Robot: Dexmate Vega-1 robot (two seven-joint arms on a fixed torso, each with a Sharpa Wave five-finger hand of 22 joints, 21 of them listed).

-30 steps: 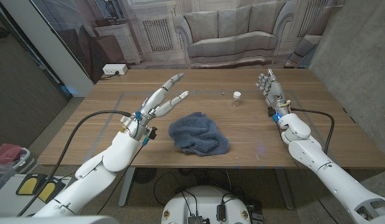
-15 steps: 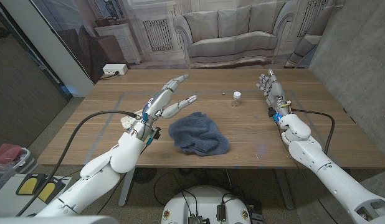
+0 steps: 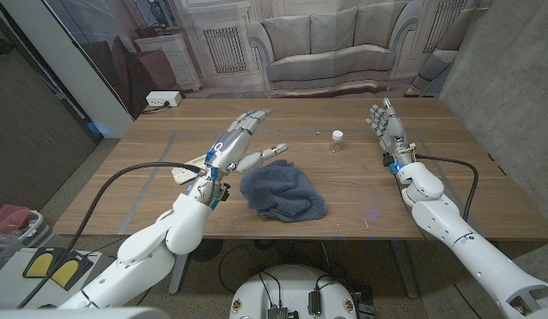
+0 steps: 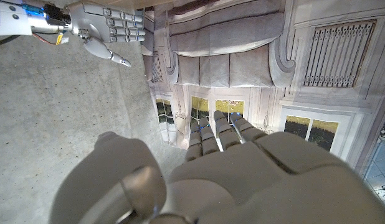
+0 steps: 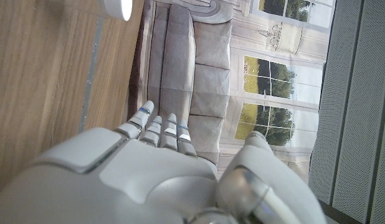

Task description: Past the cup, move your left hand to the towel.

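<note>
Wooden desk (image 3: 363, 190), seen from the head camera, with a printed backdrop of a sofa (image 3: 332, 44) and panelled walls behind its far edge. A white power strip (image 3: 162, 99) sits just beyond the far left corner.

Towel (image 3: 282, 190): blue-grey, crumpled in a loose heap near the middle of the desk, toward the near edge.

Left robot hand (image 3: 239, 142): raised above the desk just left of the towel, released, fingers together and reaching toward the far side, thumb tip pointing over the towel's far left edge. It does not touch the cloth. In the left wrist view the palm of this robot hand (image 4: 242, 168) shows with fingers extended and nothing in them.

Right robot hand (image 3: 385, 124): near the right side of the desk, standing on its edge with fingers pointing toward the far side, released and holding nothing. The right wrist view shows its palm (image 5: 142, 168) beside the wood surface.

Cup (image 3: 337, 136): small, clear with a white lid, upright on the far part of the desk, between the two robot hands, well apart from the towel and nearer the right robot hand.
</note>
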